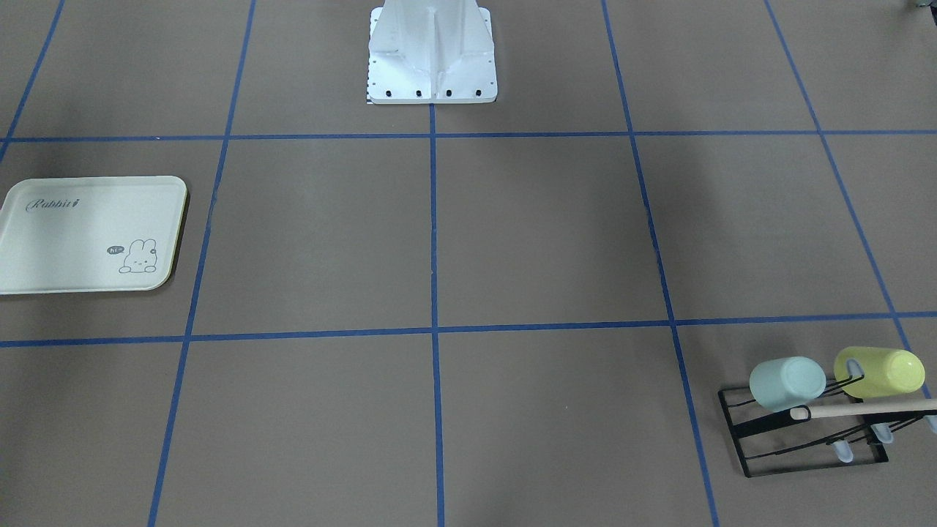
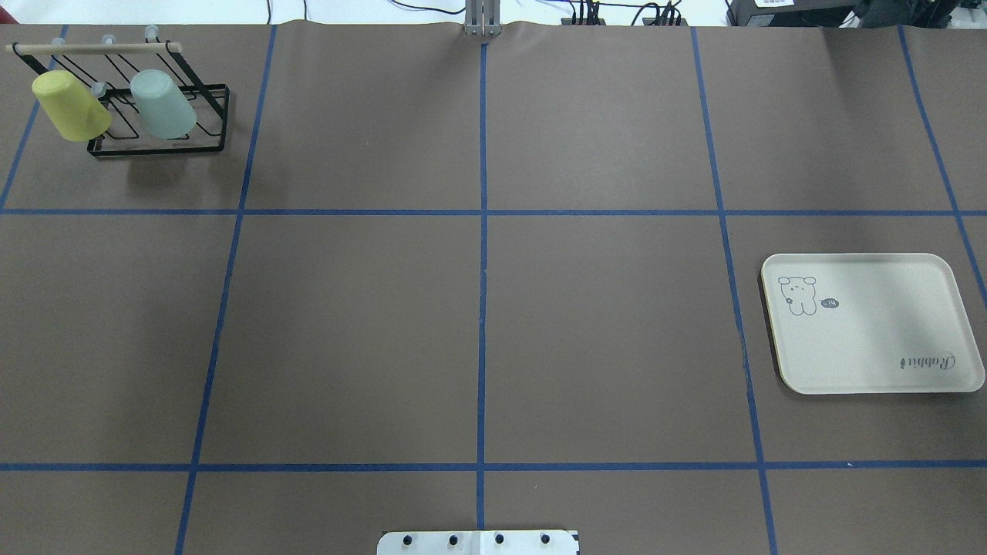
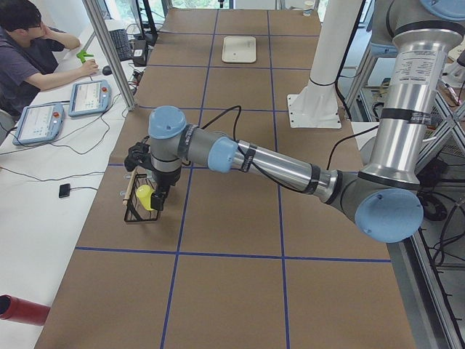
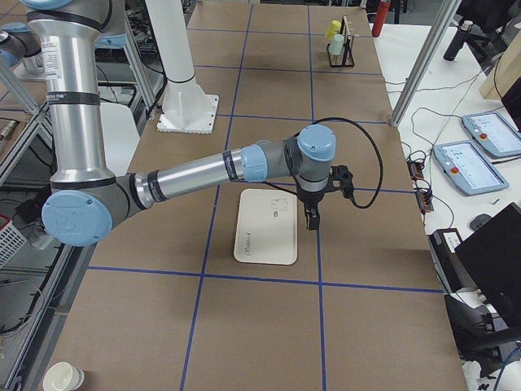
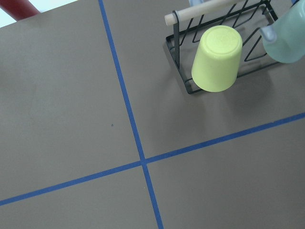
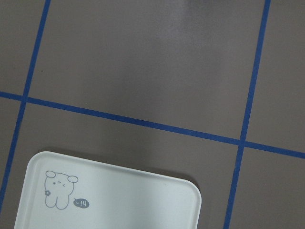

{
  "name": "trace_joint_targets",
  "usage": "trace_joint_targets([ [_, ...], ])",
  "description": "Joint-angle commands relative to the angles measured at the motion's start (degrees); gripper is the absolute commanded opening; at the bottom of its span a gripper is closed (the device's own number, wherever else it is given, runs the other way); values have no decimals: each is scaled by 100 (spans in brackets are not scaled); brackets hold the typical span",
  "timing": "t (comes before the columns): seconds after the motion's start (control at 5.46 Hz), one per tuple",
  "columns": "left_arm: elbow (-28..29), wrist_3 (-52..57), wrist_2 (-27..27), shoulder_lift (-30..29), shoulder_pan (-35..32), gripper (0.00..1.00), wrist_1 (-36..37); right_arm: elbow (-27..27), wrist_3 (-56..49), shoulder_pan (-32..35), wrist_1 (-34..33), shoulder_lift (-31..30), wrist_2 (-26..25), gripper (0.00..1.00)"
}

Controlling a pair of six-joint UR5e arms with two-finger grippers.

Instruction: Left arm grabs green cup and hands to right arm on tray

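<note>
The left hand (image 3: 158,202) is fully open over the rack (image 2: 92,48); I'd centre it on the green cup (image 2: 163,104), not the yellow cup (image 2: 71,105), before closing.

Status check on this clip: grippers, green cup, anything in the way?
Left gripper by rack, right gripper near tray; both open. Green cup on rack, not gripped. Yellow cup beside it.

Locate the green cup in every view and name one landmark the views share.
Front-facing: green cup lower right, on the rack.
Overhead: top left.
Exterior left: cannot be made out.
Exterior right: far top, small.
Left wrist: top right corner, cropped.
Right wrist: not in it.
Landmark: the yellow cup beside it on the rack.
</note>
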Motion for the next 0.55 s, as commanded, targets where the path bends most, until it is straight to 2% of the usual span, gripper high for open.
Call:
trace_joint_targets([
  [0.0,613,-310,8,-590,358,100,-597,-149,41,-151,1,338,-55,100],
  [0.18,840,-406,16,-974,873,100,-1080,-185,59,-256,1,531,-63,100],
  [0.37,1147,-1077,112,-1396,1079,100,-1137,-264,68,-318,18,576,-72,100],
])
